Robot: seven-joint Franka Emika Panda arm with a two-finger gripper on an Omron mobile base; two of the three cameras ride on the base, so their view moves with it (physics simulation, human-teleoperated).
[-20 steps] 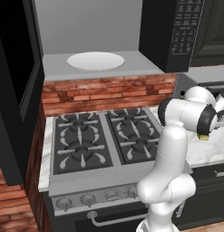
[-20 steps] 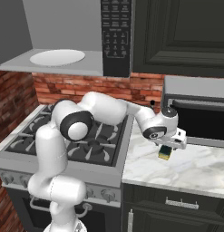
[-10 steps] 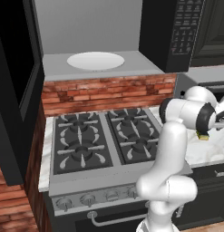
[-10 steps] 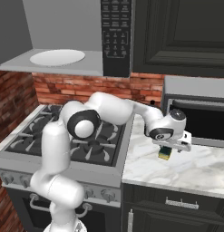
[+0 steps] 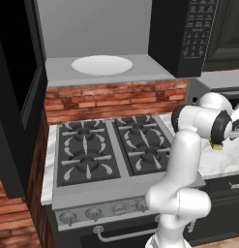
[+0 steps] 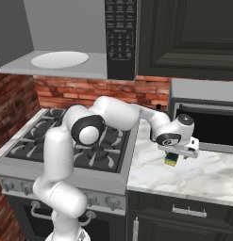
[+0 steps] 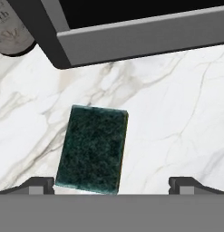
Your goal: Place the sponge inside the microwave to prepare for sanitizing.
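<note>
A: How did the claw point(image 7: 111, 183) stand?
B: Spread wide, gripping nothing, hovering over the marble bench point(image 7: 177, 118).
A: And the sponge point(image 7: 92, 148)?
B: Flat on the bench, green side up, just below the claw, nearer its left fingertip point(image 7: 40, 183).

Arm: you are reaching it from lower left toward the right-centre of the right base view.
Gripper point(image 6: 178, 154): you are pointing it downward.
Jaws: you are holding them spread wide, gripping nothing.
</note>
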